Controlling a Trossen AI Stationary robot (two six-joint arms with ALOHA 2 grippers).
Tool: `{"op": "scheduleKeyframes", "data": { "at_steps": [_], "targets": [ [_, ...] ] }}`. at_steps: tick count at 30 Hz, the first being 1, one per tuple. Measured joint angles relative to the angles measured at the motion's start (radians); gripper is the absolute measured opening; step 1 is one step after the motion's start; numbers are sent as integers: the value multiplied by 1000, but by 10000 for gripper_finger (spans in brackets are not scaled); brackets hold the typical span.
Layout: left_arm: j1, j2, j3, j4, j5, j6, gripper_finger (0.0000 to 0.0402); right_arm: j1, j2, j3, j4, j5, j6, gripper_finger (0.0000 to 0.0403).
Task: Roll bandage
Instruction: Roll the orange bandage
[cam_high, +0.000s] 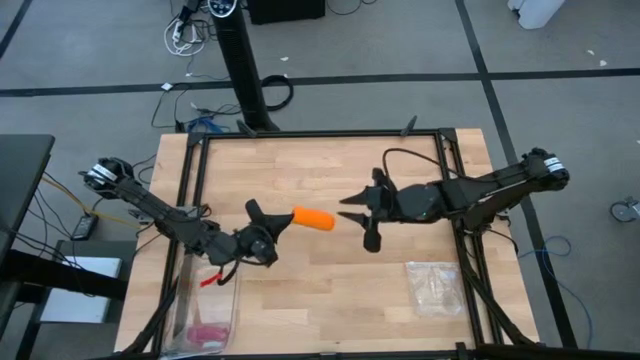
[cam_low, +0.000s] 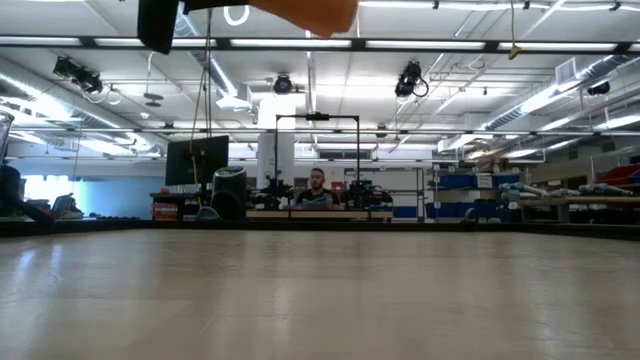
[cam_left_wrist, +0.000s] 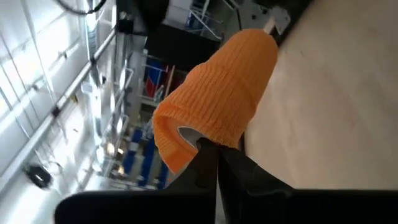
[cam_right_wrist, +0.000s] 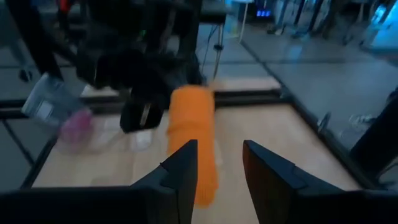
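Note:
The bright orange bandage (cam_high: 313, 218) is a compact roll held level, high above the table's middle; in the low view only its underside (cam_low: 310, 12) shows at the top edge. My left gripper (cam_high: 272, 228) is shut on the roll's left end. My right gripper (cam_high: 345, 208) is open and points toward the table's left, its fingertips just off the roll's free right end. In the right wrist view the roll (cam_right_wrist: 189, 124) lies ahead of the spread fingers (cam_right_wrist: 217, 165), with my left gripper (cam_right_wrist: 137, 81) behind it. My left gripper holds the roll by its left end (cam_left_wrist: 186, 140), and a dark finger (cam_left_wrist: 227, 171) lies against that end. It comes level from the table's left, along the roll. The roll sticks out level toward the right, lifted clear of the table. My right gripper: its fingers do not touch the roll's free end (cam_right_wrist: 205, 183).
A clear zip bag (cam_high: 435, 285) lies near the table's right front. A clear container (cam_high: 205, 305) at the left front holds a small pink bundle (cam_high: 208, 333). A black frame (cam_high: 320, 135) runs round the table. A person (cam_low: 317, 185) sits far off in the room.

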Motion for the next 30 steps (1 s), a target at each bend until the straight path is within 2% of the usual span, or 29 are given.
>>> {"op": "scheduleKeyframes", "data": {
  "at_steps": [5,11,14,18,22,26,30],
  "targets": [
    [21,6,-6,-5,-6,177,9,-45,87,0,129,-6,-86,114],
    [30,35,-6,-9,-3,375,9,-125,194,-1,281,-8,-132,57],
    [31,53,-6,-6,-3,430,9,-158,230,-1,319,-71,-139,33],
    [31,61,-6,-6,-3,438,9,-194,267,0,315,-223,-73,16],
    [31,61,-6,2,-2,452,9,-208,307,0,318,-302,-54,14],
    [31,60,-6,7,7,459,9,-209,312,0,321,-331,-56,13],
    [31,60,-6,7,6,414,9,-205,286,0,304,-304,-63,19]
  ]
}}
